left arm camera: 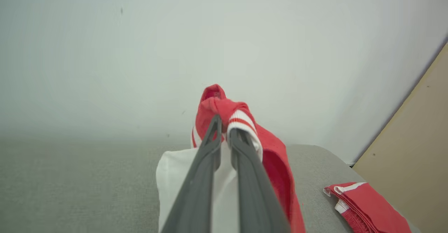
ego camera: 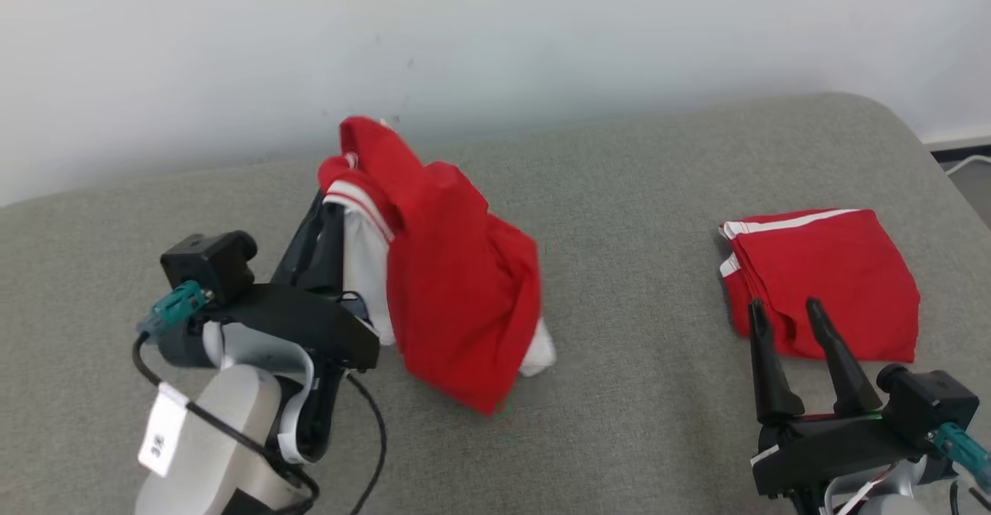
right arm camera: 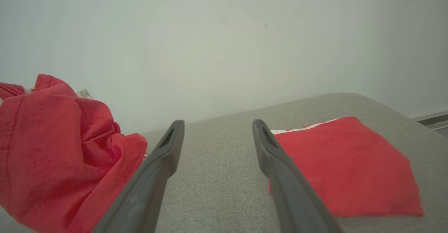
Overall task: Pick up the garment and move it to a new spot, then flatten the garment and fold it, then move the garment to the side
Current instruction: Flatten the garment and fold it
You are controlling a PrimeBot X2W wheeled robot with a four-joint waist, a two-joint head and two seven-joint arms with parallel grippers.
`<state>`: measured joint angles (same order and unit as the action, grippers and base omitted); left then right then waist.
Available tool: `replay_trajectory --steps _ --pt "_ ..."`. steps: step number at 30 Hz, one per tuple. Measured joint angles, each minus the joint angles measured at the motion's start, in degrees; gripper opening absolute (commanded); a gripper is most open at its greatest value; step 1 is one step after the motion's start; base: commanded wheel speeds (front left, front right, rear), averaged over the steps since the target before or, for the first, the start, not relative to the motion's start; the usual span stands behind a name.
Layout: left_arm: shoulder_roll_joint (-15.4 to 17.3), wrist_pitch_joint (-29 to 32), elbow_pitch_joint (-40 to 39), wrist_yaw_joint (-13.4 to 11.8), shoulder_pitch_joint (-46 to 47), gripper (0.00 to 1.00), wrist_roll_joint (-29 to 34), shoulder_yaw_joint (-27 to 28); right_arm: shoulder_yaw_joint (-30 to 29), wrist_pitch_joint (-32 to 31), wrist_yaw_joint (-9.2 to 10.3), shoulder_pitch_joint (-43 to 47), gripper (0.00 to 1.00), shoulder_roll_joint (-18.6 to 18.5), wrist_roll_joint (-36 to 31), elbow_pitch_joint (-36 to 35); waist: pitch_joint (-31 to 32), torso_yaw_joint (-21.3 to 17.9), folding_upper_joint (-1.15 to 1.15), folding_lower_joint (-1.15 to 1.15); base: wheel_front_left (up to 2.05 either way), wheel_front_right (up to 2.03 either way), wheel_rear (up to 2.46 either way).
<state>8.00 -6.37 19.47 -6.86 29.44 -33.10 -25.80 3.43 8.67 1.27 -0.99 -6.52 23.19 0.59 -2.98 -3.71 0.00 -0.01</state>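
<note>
On the left, a red garment hangs from one hand

At the left, the left hand (left arm camera: 225,126) is pinched tight on the top of the red garment (ego camera: 457,283). It hangs long, down toward the soft gray worktop (ego camera: 635,205). Bare worktop lies to its right. Farther right, the right hand (ego camera: 783,306) is wide open and holds nothing, by a folded red garment (ego camera: 836,267).

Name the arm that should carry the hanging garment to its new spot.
Left. The left fingers are shut on the red and white garment, hanging from them. The right fingers stand open and empty by the folded red garment.
</note>
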Motion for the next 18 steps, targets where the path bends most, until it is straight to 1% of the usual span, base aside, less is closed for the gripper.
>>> replay_trajectory --steps 5,9,12,18 --pt "0.6 -0.3 -8.6 -0.2 0.0 0.0 3.7 -2.6 1.0 0.0 -0.01 0.5 1.0 0.4 0.0 0.5 1.2 0.8 0.0 0.0 0.0 0.0 0.0" --pt "1.1 0.9 -13.1 -0.2 0.4 0.0 5.9 -4.2 2.1 -0.1 -0.14 0.4 1.0 0.8 0.0 1.3 1.9 0.5 0.0 0.0 0.0 0.0 0.0" --pt "1.0 2.6 -15.0 -0.2 0.7 0.0 6.8 -4.9 2.7 -0.1 -0.26 0.4 1.0 1.1 0.0 1.6 2.2 -0.1 0.0 0.0 0.0 0.0 0.0" --pt "1.3 6.0 -15.8 -0.2 0.6 0.0 7.3 -5.0 2.7 -0.1 -0.26 0.5 1.0 1.1 0.0 1.6 2.6 -1.8 0.0 0.0 0.0 0.0 0.0"
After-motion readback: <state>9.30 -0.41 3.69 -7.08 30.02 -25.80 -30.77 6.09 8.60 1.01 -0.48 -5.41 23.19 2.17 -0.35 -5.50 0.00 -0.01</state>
